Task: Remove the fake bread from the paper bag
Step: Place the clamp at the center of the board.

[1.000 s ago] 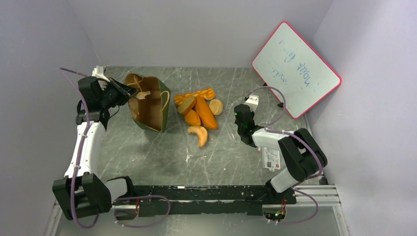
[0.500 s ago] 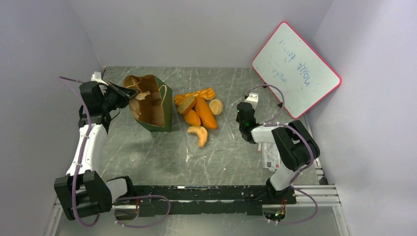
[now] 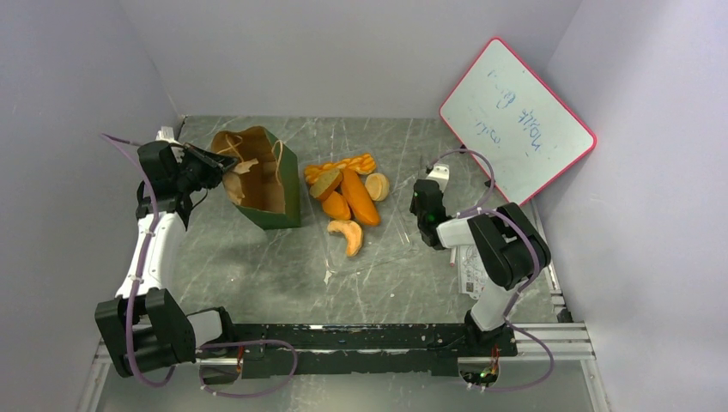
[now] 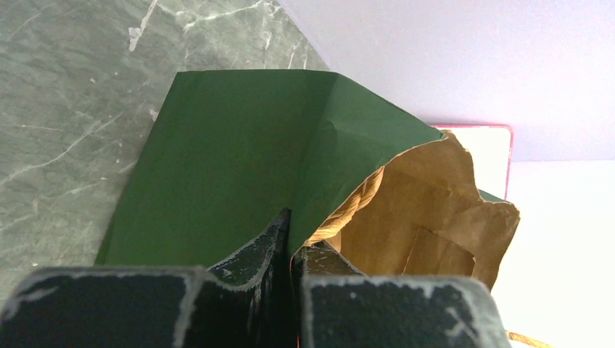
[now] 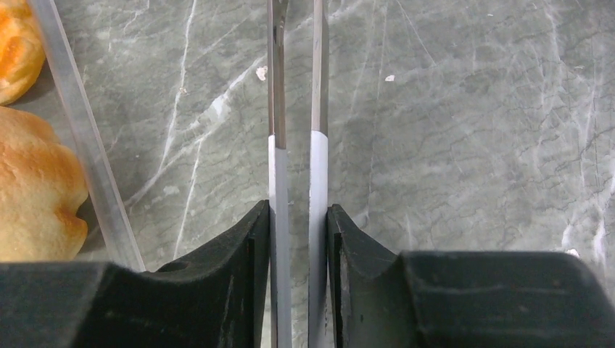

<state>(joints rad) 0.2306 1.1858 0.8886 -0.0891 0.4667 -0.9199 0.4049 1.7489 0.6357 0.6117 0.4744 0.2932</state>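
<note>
The dark green paper bag stands at the back left, its brown inside showing. My left gripper is shut on its rim beside a tan handle; the left wrist view shows the bag pinched in that gripper. The fake bread lies outside the bag to its right: a braided loaf, oval rolls, a pale bun and a croissant. My right gripper is right of the bread, shut on metal tongs. Two breads show at that view's left.
A red-framed whiteboard leans on the right wall at the back. A clear plastic tray edge runs beside the bread. A printed card lies on the table under the right arm. Walls close in on the left, back and right.
The bag has been tipped from leaning to nearly upright and shifted slightly back. My left gripper barely moved, holding the rim. The right arm's elbow folded in; its gripper barely moved.
</note>
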